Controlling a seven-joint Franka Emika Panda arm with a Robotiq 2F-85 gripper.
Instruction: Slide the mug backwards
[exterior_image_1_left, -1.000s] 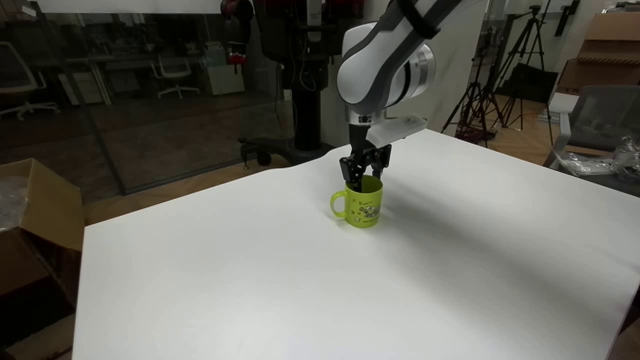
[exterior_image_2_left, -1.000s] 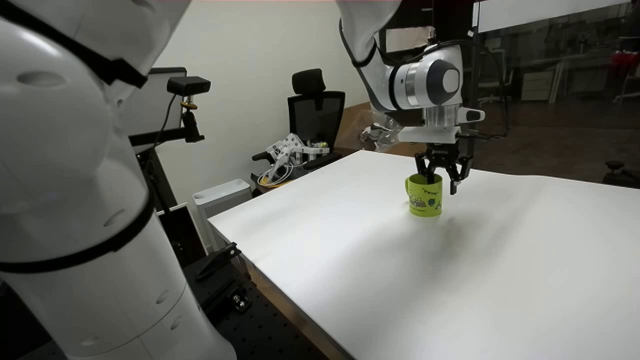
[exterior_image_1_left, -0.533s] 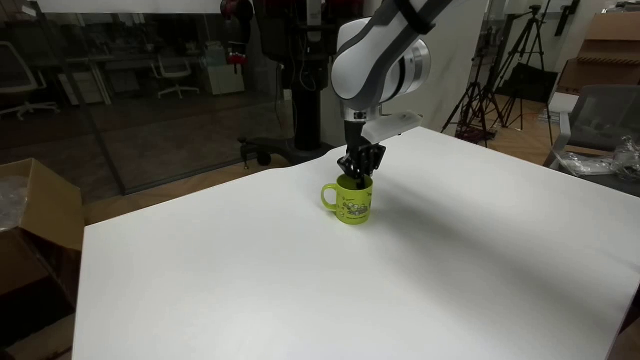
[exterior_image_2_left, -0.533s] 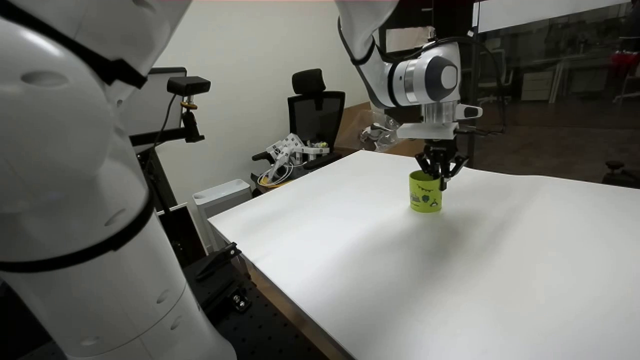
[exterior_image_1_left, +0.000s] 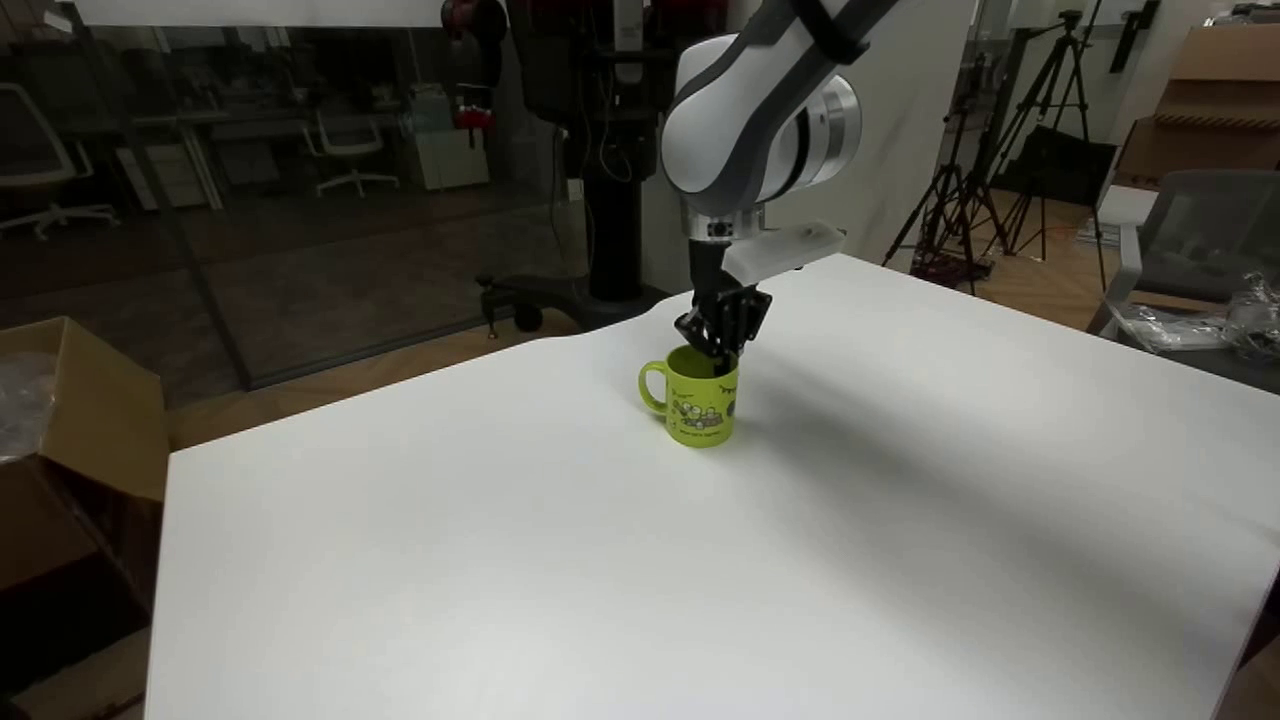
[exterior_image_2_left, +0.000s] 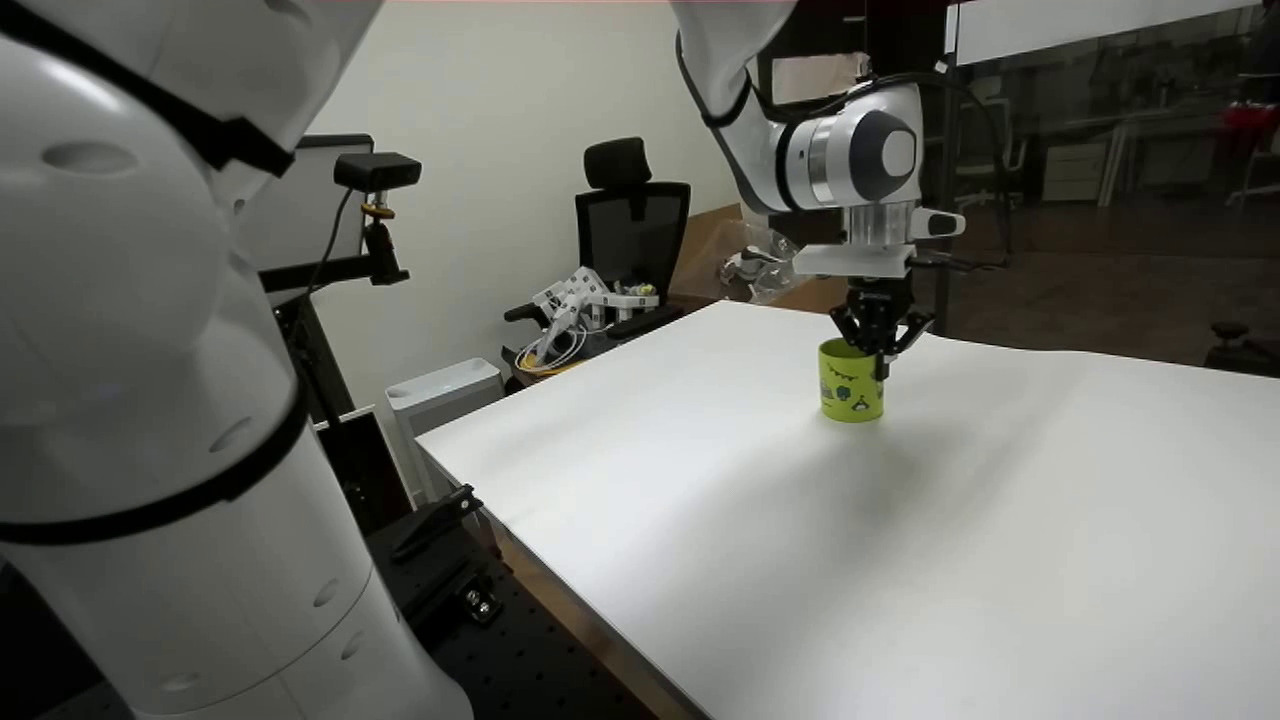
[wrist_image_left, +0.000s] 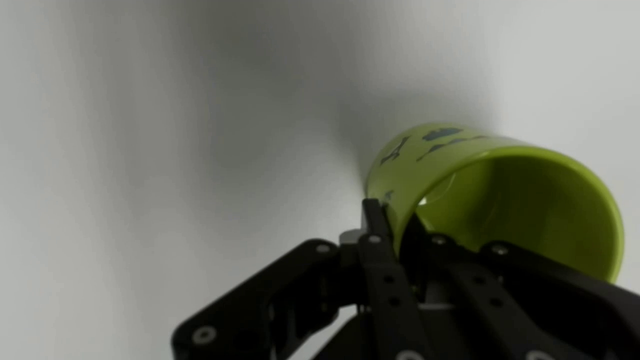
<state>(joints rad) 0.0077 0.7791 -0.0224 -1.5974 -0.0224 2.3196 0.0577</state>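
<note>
Wrist view is showing the gripper (wrist_image_left: 394, 222) pinching one glossy, lime-green, cylindrical mug (wrist_image_left: 500, 195) by its wall, two black fingers (wrist_image_left: 378, 257) barely parted. Only in an exterior view is one loop handle (exterior_image_1_left: 643, 384) showing. In both exterior views the mug is standing upright near the far edge of the white desk (exterior_image_1_left: 450, 560).

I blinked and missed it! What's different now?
The jointed black fingers closed on the rim of the lime-green cylindrical mug. The mug moved slightly farther from the camera in both exterior views and turned a little. The mug still opens upward; the flat white table stayed put.
</note>
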